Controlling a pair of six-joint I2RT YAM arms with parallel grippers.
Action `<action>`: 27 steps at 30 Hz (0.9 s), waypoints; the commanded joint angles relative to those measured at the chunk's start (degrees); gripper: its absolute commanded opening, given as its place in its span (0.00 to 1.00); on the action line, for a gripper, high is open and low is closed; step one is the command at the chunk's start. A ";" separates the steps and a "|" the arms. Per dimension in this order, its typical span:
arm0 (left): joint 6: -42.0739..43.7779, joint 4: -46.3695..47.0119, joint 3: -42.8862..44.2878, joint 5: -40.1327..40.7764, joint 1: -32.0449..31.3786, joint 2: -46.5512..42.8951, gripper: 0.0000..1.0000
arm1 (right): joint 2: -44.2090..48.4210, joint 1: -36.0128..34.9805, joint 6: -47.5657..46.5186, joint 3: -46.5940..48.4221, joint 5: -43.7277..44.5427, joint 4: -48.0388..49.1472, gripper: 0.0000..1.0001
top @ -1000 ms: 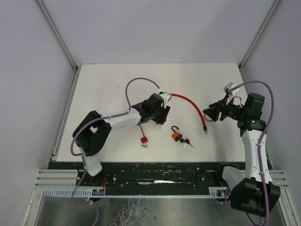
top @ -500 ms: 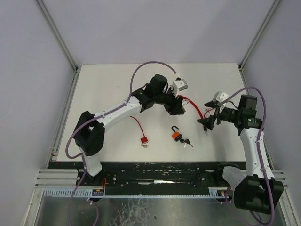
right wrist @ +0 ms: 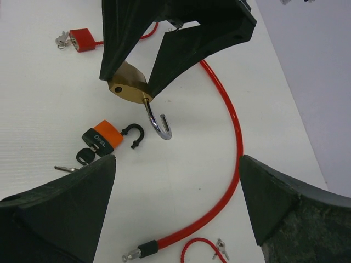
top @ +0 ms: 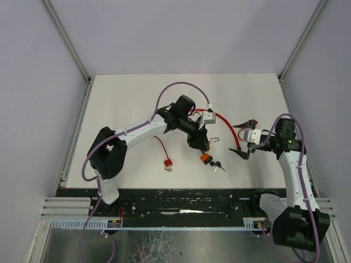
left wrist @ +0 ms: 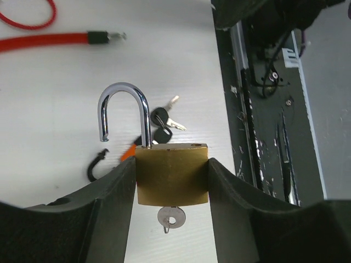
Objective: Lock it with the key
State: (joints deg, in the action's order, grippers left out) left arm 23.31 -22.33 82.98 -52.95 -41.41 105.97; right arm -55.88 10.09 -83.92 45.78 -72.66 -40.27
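Note:
My left gripper is shut on a brass padlock and holds it above the table. Its silver shackle stands open, and a silver key sits in the bottom of the body. The padlock also shows in the right wrist view with its shackle hanging down. My right gripper is open and empty, to the right of the padlock, over the red cable.
An orange and black padlock with black keys lies below the left gripper. A red padlock on a thin red cable lies to the left. A thick red cable lock curves across the middle.
My left gripper swung up and toward the front with the brass padlock, now above the orange padlock. My right gripper turned and opened wide, staying near the cable's end.

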 commanded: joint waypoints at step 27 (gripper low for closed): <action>6.47 1.76 -3.77 -10.79 -2.80 -1.83 0.00 | -5.68 -13.47 -3.27 -7.89 4.14 7.82 0.57</action>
State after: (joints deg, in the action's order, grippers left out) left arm 28.34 -22.68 79.26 -60.34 -44.25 106.43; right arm -61.17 -1.89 -86.39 38.30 -69.12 -33.71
